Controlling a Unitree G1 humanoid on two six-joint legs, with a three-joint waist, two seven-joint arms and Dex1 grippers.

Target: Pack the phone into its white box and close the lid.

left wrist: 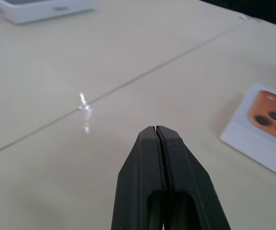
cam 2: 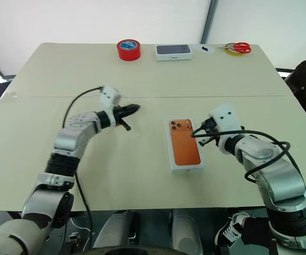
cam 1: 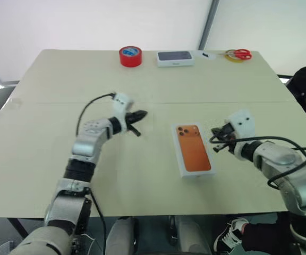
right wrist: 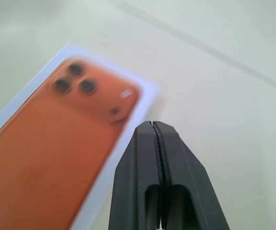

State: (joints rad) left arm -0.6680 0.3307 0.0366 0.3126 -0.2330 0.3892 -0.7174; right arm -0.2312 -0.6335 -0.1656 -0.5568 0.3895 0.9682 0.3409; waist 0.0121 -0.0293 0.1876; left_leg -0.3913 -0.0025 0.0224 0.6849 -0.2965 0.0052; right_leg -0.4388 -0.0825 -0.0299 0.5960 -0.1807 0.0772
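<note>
the lid (cam 1: 194,149) with its printed orange phone lies flat mid-surface (cam 1: 142,79), seemingly closed over the box. our right claw (cam 1: 217,139) hangs just beside it, pinched empty; left claw (cam 1: 138,115) likewise, well apart.

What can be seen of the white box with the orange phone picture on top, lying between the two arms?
The lid is on: a shallow white rectangular box, apparently cardboard, its top printed with an orange phone whose three-lens camera cluster points to the far side. It lies flat on the beige table, near the front edge, its long side running away from the robot. Nothing touches it; the right gripper hovers just beside its far right corner with fingers shut, and the left gripper is well off.
</note>
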